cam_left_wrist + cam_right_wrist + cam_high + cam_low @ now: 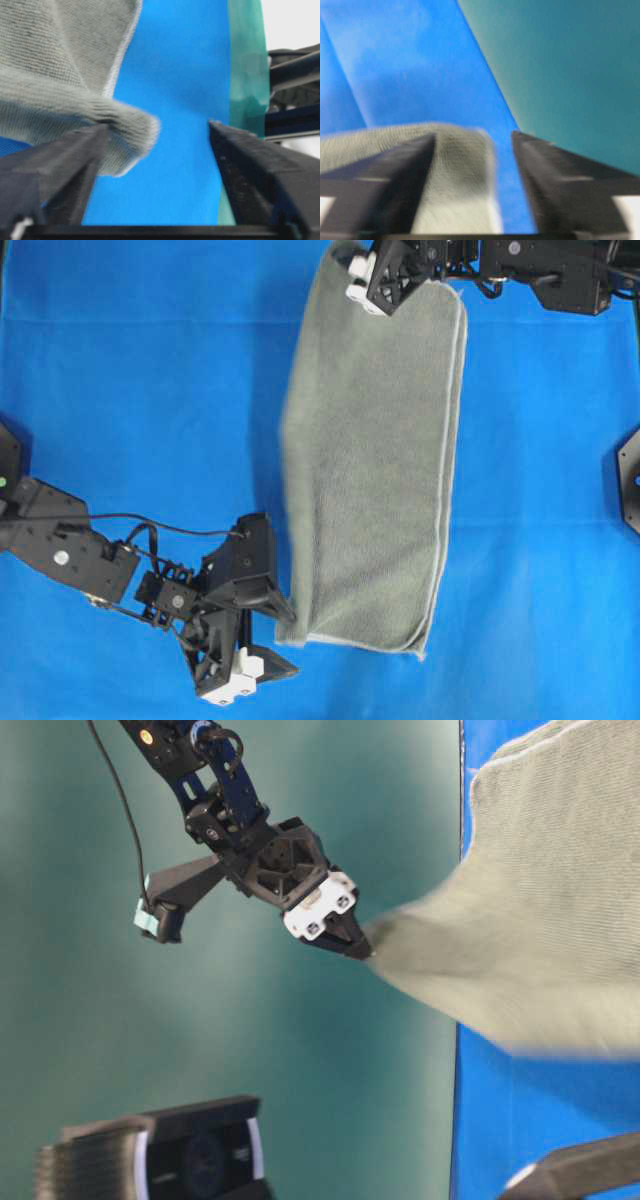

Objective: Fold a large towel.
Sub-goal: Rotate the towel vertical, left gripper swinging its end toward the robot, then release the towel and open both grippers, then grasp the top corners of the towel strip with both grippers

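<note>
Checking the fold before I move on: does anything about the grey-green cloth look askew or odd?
Yes. The grey-green terry towel lies folded but slanted on the bright blue sheet, its layers not matching along the pale hem. One corner hangs against a finger of the open left gripper, off the sheet.

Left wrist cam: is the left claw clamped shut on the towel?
No. The left claw stands wide open, with blue sheet showing between its fingers, and the towel corner only rests against one finger.
</note>
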You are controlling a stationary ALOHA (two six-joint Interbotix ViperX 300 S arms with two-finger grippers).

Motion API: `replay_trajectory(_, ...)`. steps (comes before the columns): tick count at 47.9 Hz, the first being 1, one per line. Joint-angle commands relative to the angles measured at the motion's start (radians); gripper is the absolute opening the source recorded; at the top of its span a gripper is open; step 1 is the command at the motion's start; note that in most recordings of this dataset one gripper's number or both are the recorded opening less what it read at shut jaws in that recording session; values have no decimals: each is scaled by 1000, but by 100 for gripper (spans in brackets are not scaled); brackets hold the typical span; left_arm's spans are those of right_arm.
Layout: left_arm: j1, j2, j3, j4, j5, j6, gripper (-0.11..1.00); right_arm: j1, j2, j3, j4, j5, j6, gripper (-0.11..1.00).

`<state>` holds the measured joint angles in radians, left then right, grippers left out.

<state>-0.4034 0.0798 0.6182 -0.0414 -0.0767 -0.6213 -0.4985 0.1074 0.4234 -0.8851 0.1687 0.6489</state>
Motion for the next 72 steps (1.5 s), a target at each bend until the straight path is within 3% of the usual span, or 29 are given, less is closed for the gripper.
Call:
replay_trajectory(1,5,-87,-21,8,71,6,81,29,-69,0,-6,46,-29,69)
replay_trajectory(9,17,-204,-8,12,169,40,77,103,-219,60,-6,118,-46,65)
replay_trajectory(14,26,-291,14,14,189,107,77,144,-337,133,2,127,-41,65)
replay_trajectory(21,49,-420,61,14,184,225,77,179,-534,270,51,100,-12,65)
replay_trajectory(29,178,-531,156,14,91,364,77,186,-749,419,138,28,58,65)
replay_trajectory(38,351,-591,219,14,-9,494,77,186,-870,514,169,20,97,65)
replay_trajectory(46,506,-558,204,14,-29,557,77,155,-811,512,170,60,103,65)
replay_trajectory(57,742,-354,143,15,-38,591,77,-26,-574,492,164,64,101,65)
replay_trajectory(64,851,-170,95,14,-83,595,77,-135,-382,482,158,-26,100,65)
replay_trajectory(72,934,48,26,14,-152,600,77,-204,-195,446,150,-152,95,65)
